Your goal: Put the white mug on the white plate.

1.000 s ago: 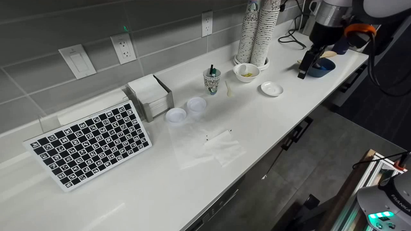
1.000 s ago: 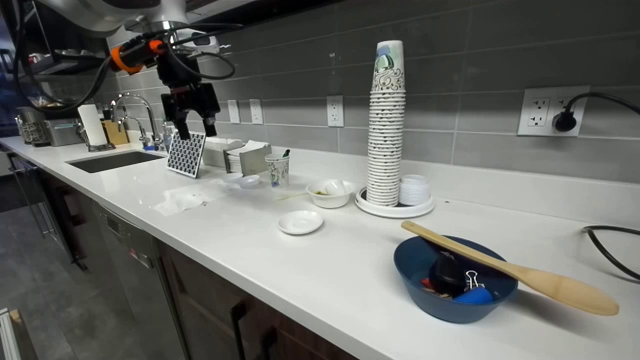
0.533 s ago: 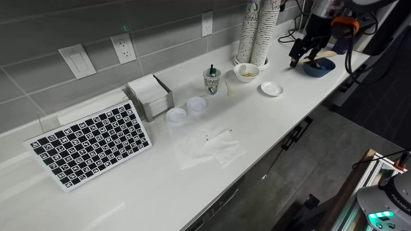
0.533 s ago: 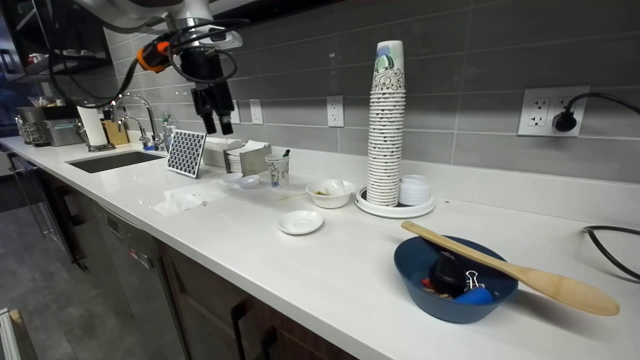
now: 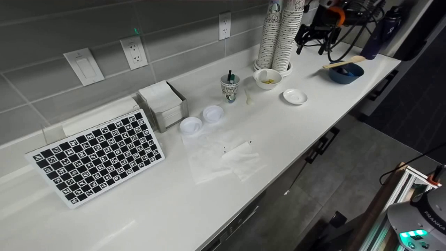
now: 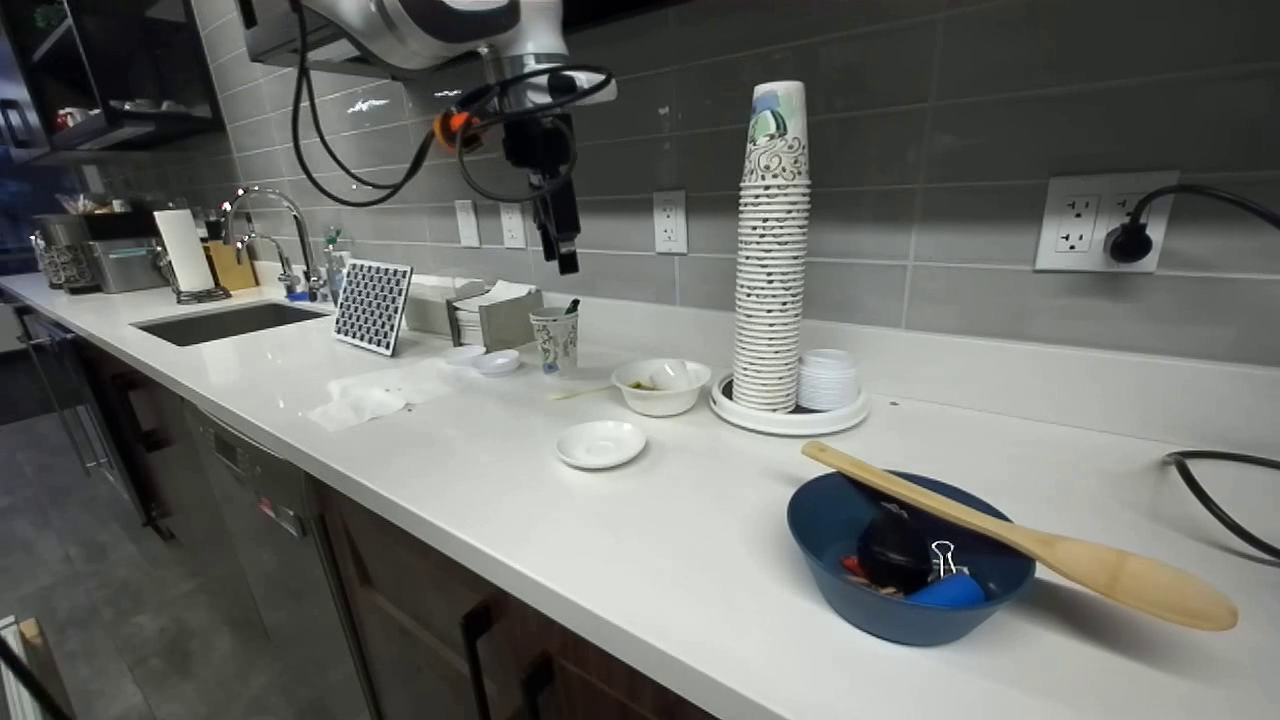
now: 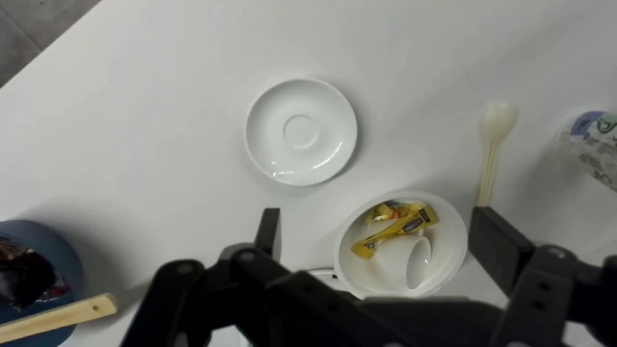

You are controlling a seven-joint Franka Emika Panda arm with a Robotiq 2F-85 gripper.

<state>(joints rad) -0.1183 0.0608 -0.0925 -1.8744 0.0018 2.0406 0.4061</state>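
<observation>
White mug point(image 7: 404, 261) tipped on its side in white bowl point(image 7: 450, 246), beside yellow packets point(image 7: 393, 233); white saucer point(image 7: 301, 132) near. Jaws wide, holding nothing. I'd centre over mug, come straight down, nip its wall clear of packets, lift past rim.

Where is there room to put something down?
Between the white plate and blue bowl, and between the chequered board and the counter's front edge. Crowded: where the white bowl holding the mug sits close beside the cup tray.
</observation>
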